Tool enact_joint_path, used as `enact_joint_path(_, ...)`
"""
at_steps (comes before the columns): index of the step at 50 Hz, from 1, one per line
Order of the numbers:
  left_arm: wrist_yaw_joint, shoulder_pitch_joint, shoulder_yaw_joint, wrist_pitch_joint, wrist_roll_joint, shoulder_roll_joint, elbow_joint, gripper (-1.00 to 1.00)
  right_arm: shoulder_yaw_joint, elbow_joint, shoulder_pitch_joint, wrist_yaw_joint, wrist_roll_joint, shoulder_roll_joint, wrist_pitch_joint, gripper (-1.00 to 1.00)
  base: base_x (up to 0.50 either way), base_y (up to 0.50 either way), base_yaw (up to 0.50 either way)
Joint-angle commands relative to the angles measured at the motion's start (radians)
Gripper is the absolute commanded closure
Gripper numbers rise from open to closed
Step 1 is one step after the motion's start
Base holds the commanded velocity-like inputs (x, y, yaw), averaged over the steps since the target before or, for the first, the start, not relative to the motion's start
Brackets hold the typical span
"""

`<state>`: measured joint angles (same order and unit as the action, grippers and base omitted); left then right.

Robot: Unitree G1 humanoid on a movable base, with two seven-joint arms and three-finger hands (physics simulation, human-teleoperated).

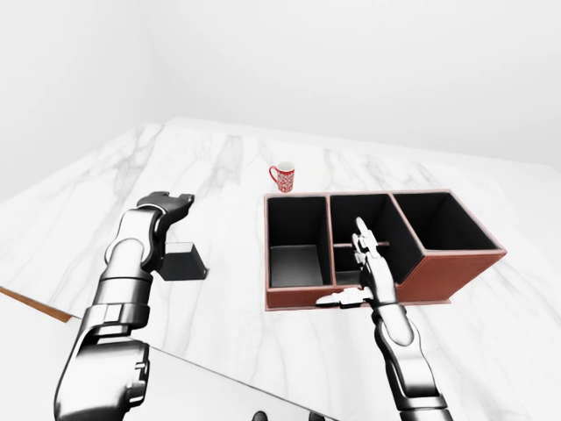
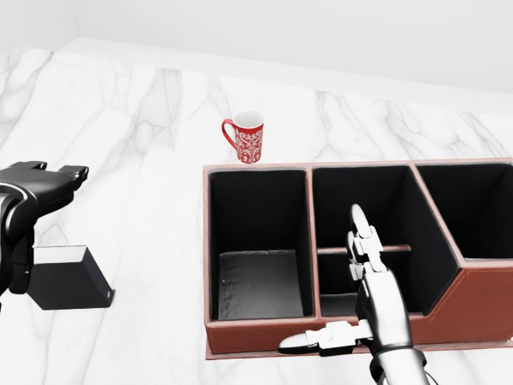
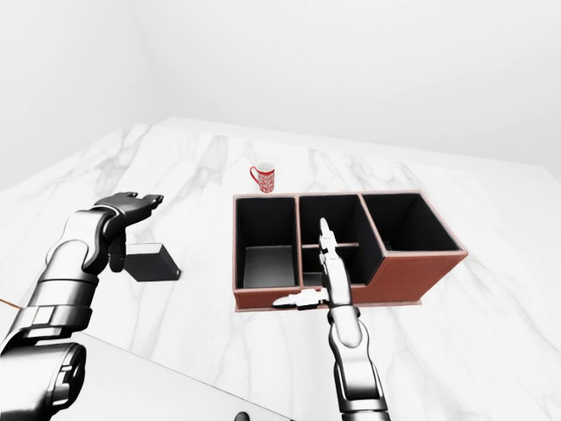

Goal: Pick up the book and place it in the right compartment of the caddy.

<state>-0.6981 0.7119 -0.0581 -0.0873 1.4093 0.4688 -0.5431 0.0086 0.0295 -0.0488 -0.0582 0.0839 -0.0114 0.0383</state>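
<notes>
The book (image 2: 68, 277) is a dark, flat block lying on the white marble counter at the left of the head view. My left hand (image 2: 50, 180) hovers above and to the upper left of it, fingers stretched out and open, not touching it. The brown caddy (image 2: 256, 335) with black-lined compartments fills the lower right; its right compartment (image 2: 473, 208) is cut off by the view's right edge. My right hand (image 2: 337, 297) stands open over the caddy's lower wall by the middle compartment, holding nothing.
A red patterned mug (image 2: 247, 137) stands just above the caddy's left compartment. The counter's near edge (image 1: 35, 305) runs diagonally at the lower left of the left-eye view. A white wall rises beyond the counter at the top.
</notes>
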Motion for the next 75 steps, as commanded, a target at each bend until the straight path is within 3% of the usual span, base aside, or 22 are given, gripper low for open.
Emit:
enact_joint_path(1, 0.0, 0.045, -0.013, 0.0, -0.049, 0.004, -0.092, -1.0, -0.004, -0.088, 0.007, 0.005, -0.002, -0.001, 0.049, -1.0, 0.0, 0.0, 0.0)
enact_joint_path(6, 0.0, 0.053, -0.005, 0.015, -0.07, 0.006, -0.133, -1.0, -0.002, -0.104, 0.008, 0.007, 0.001, 0.0, 0.049, -1.0, 0.0, 0.0, 0.0)
enact_joint_path(7, 0.0, 0.06, -0.004, 0.023, -0.074, 0.005, -0.153, -1.0, 0.0, -0.017, 0.001, 0.0, -0.001, -0.001, 0.014, -1.0, 0.0, 0.0, 0.0)
enact_joint_path(9, 0.0, 0.064, 0.001, 0.028, -0.082, 0.005, -0.178, -1.0, 0.001, 0.01, -0.003, -0.002, -0.001, 0.0, -0.008, -1.0, 0.0, 0.0, 0.0)
enact_joint_path(10, 0.0, 0.066, 0.003, 0.029, -0.085, 0.008, -0.189, -1.0, 0.0, -0.045, -0.002, 0.001, -0.001, 0.0, 0.046, -1.0, 0.0, 0.0, 0.0)
enact_joint_path(11, 0.0, 0.067, 0.005, 0.029, -0.087, 0.01, -0.198, -1.0, -0.001, -0.075, 0.0, 0.003, -0.001, 0.0, 0.049, -1.0, 0.0, 0.0, 0.0)
enact_joint_path(13, 0.0, 0.071, 0.008, 0.036, -0.091, 0.01, -0.22, -1.0, 0.0, -0.062, 0.0, 0.001, -0.002, 0.0, 0.049, -1.0, 0.0, 0.0, 0.0)
enact_joint_path(14, 0.0, 0.069, 0.012, 0.036, -0.09, 0.013, -0.238, -1.0, 0.001, -0.032, 0.0, -0.001, -0.002, 0.0, 0.032, -1.0, 0.0, 0.0, 0.0)
enact_joint_path(15, 0.0, 0.07, 0.014, 0.037, -0.091, 0.014, -0.247, -1.0, 0.001, -0.056, 0.001, 0.001, -0.001, 0.0, 0.049, -1.0, 0.0, 0.0, 0.0)
enact_joint_path(17, 0.0, 0.074, 0.016, 0.038, -0.095, 0.014, -0.257, -1.0, 0.002, -0.043, 0.0, 0.0, 0.0, 0.0, 0.042, -1.0, 0.0, 0.0, 0.0)
enact_joint_path(18, 0.0, 0.083, 0.015, 0.042, -0.1, 0.014, -0.276, -1.0, 0.004, 0.005, -0.004, -0.003, 0.0, 0.0, -0.002, -1.0, 0.0, 0.0, 0.0)
enact_joint_path(21, 0.0, 0.095, 0.02, 0.05, -0.114, 0.012, -0.308, -1.0, 0.003, 0.017, -0.003, -0.003, 0.0, 0.0, -0.015, -1.0, 0.0, 0.0, 0.0)
enact_joint_path(22, 0.0, 0.098, 0.021, 0.053, -0.12, 0.011, -0.314, -1.0, 0.003, 0.015, -0.003, -0.003, 0.0, 0.0, -0.013, -1.0, 0.0, 0.0, 0.0)
enact_joint_path(23, 0.0, 0.103, 0.023, 0.056, -0.124, 0.012, -0.326, -1.0, 0.003, -0.043, -0.002, 0.001, 0.001, 0.001, 0.044, -1.0, 0.0, 0.0, 0.0)
enact_joint_path(24, 0.0, 0.112, 0.024, 0.059, -0.127, 0.013, -0.348, -1.0, 0.002, -0.088, 0.001, 0.005, 0.002, 0.001, 0.049, -1.0, 0.0, 0.0, 0.0)
enact_joint_path(28, 0.0, 0.127, 0.035, 0.067, -0.136, 0.017, -0.402, -1.0, 0.002, 0.018, -0.005, -0.005, -0.001, 0.0, -0.012, -1.0, 0.0, 0.0, 0.0)
enact_joint_path(53, 0.001, 0.169, 0.066, 0.085, -0.213, 0.006, -0.565, -1.0, 0.002, 0.014, -0.004, -0.005, 0.0, 0.0, -0.009, -1.0, 0.0, 0.0, 0.0)
enact_joint_path(69, 0.096, 0.188, 0.078, 0.097, -0.228, 0.014, -0.631, -1.0, 0.007, 0.014, -0.005, -0.004, 0.003, 0.002, -0.008, -1.0, 0.0, 0.0, 0.0)
enact_joint_path(70, 0.099, 0.187, 0.079, 0.096, -0.228, 0.016, -0.633, -0.87, 0.007, 0.015, -0.005, -0.004, 0.003, 0.002, -0.008, -1.0, 0.0, 0.0, 0.0)
enact_joint_path(72, 0.101, 0.185, 0.077, 0.098, -0.232, 0.02, -0.632, 1.0, 0.006, 0.013, -0.005, -0.005, 0.002, 0.001, -0.006, -1.0, 0.0, 0.0, 0.0)
enact_joint_path(75, 0.106, 0.184, 0.076, 0.097, -0.235, 0.025, -0.631, 1.0, 0.006, 0.01, -0.005, -0.005, 0.002, 0.001, -0.002, -1.0, 0.0, 0.0, 0.0)
